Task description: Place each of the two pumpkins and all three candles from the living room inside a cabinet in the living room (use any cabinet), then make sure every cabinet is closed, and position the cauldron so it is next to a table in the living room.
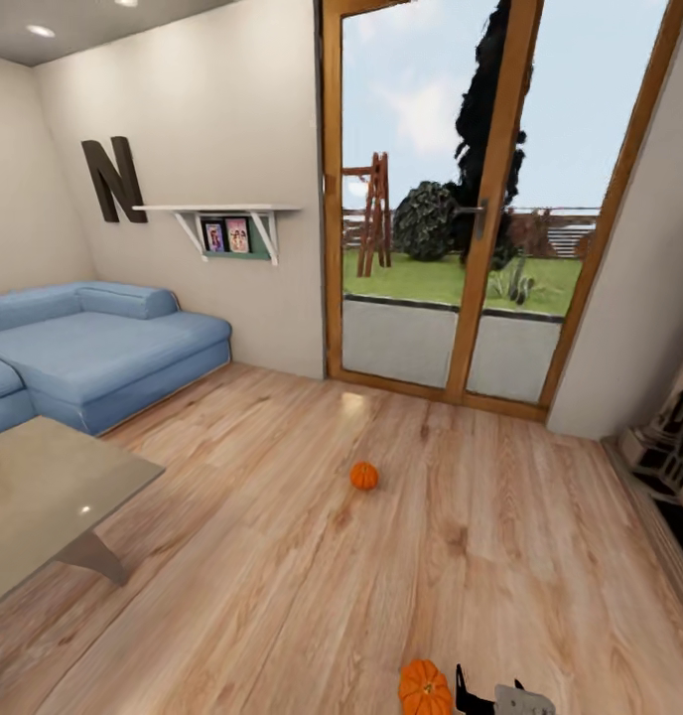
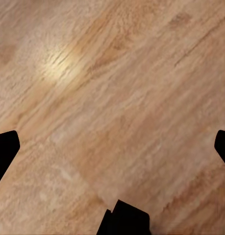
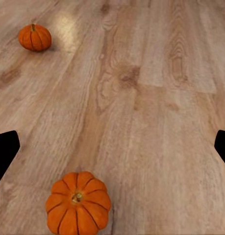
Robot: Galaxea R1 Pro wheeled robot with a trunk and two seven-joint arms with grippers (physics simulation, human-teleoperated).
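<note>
Two orange ribbed pumpkins lie on the wooden floor. The near pumpkin (image 1: 424,687) (image 3: 78,202) sits just left of my right gripper (image 1: 483,695) (image 3: 114,147), which hovers low over the floor, open, with nothing between its fingers. The far pumpkin (image 1: 362,476) (image 3: 35,37) rests further off, toward the glass doors. My left gripper (image 2: 114,147) is open over bare floorboards. The grey glossy coffee table (image 1: 44,497) stands at the left. The candles, the cabinet and the cauldron are out of view.
A blue sofa (image 1: 93,348) fills the left corner behind the table. Tall wood-framed glass doors (image 1: 451,248) face me. A stone fireplace edge (image 1: 669,447) stands at the right. A wall shelf (image 1: 222,214) hangs above the sofa. Wide floor lies between.
</note>
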